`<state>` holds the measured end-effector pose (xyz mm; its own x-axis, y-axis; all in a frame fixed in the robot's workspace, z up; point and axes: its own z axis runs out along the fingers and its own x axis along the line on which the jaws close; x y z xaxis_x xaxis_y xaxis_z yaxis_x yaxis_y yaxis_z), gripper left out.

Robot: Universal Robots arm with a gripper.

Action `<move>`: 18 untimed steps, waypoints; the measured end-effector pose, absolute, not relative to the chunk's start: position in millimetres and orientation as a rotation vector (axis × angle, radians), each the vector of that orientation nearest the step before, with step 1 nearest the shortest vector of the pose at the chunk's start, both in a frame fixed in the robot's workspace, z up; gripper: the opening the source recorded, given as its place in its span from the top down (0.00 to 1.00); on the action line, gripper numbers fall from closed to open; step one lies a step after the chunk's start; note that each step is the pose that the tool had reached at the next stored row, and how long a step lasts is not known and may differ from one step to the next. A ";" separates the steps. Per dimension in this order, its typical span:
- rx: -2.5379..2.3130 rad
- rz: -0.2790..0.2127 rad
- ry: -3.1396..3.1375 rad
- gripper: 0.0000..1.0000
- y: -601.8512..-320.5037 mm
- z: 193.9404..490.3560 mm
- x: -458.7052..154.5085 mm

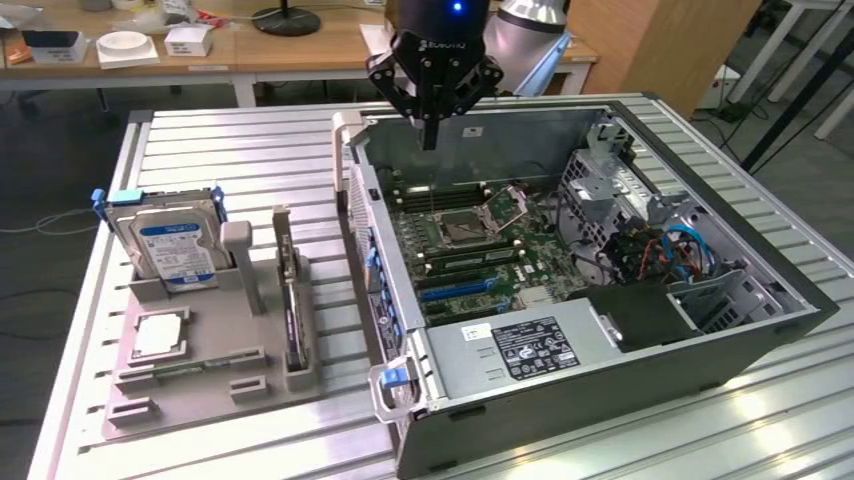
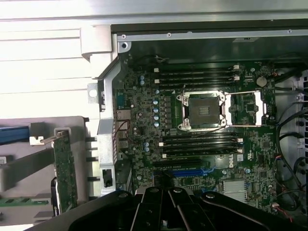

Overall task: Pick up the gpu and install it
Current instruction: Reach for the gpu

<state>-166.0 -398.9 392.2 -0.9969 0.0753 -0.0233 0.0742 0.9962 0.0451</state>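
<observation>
Gripper (image 1: 430, 140) hangs over the far end of the open case (image 1: 747, 330), above the motherboard (image 1: 467, 245). Its fingers are pinched together with nothing between them. Gpu (image 1: 294, 335) stands on edge in a slot of the grey holder (image 1: 200, 375), on the table at the exterior view's left, well apart from the gripper. Hard drive (image 1: 167, 248) stands upright in the same holder. In the wrist view, the gpu (image 2: 65, 168) sits just outside the case wall and the CPU socket (image 2: 202, 110) is bare.
</observation>
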 end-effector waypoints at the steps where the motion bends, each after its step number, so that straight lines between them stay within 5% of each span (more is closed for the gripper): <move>1: 0.117 0.069 3.114 0.89 -398.8 392.2 -166.4; 18: 0.117 0.069 3.114 0.89 -398.8 392.0 -174.1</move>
